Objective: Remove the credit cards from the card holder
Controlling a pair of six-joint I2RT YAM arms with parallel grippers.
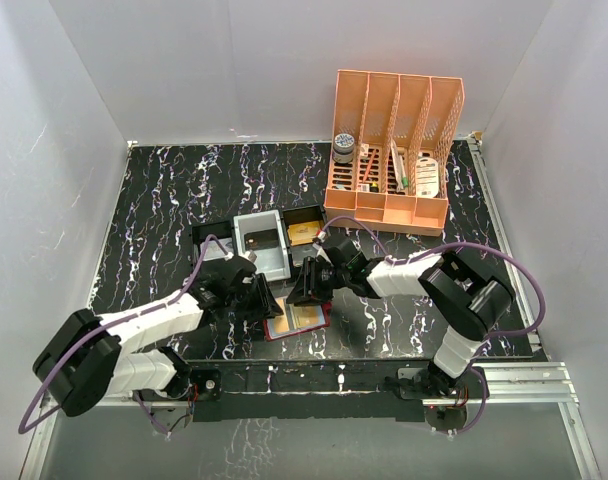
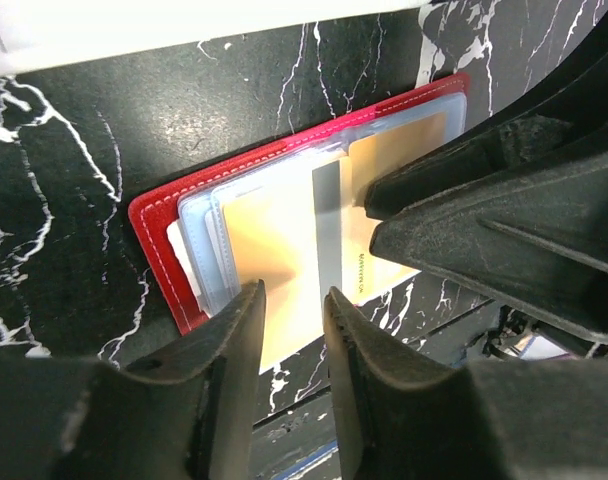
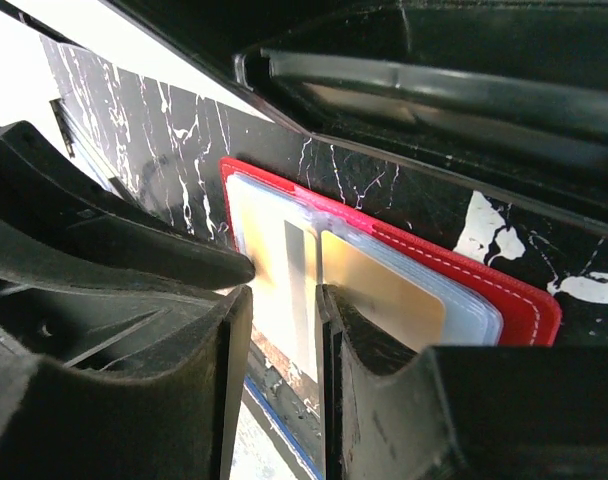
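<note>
Closest to my left wrist camera are my own left fingers (image 2: pixel 219 390), black and blurred. My left claw (image 2: pixel 289 305) stands narrow, with only a slim slit between the tips. Through that slit shows a tan credit card (image 2: pixel 279 240) with a grey stripe. It lies flat, partway out of the card holder (image 2: pixel 159 245) toward me, its near edge past the red border and under my fingertips. I see it beneath the slit, not clamped across it. My right claw (image 3: pixel 286 295) meets the same card from the opposite side and is also narrow. Its tips are on the card or just above it; I cannot tell which. Inside the holder are clear sleeves (image 2: pixel 199 240), and a second tan card (image 2: pixel 409 140) sits tucked in one.

The holder lies opened flat, red with pale stitching, on the black, white-veined bench (image 1: pixel 164 200). It is close to the near edge, about midway along it, between my two wrists. Just behind it, toward the middle of the bench, sits a black tray (image 1: pixel 306 211) with a grey insert (image 1: pixel 261 218). Well apart, by the far right corner, stands an orange divided rack (image 1: pixel 429 105) with small things in its rear slots.
</note>
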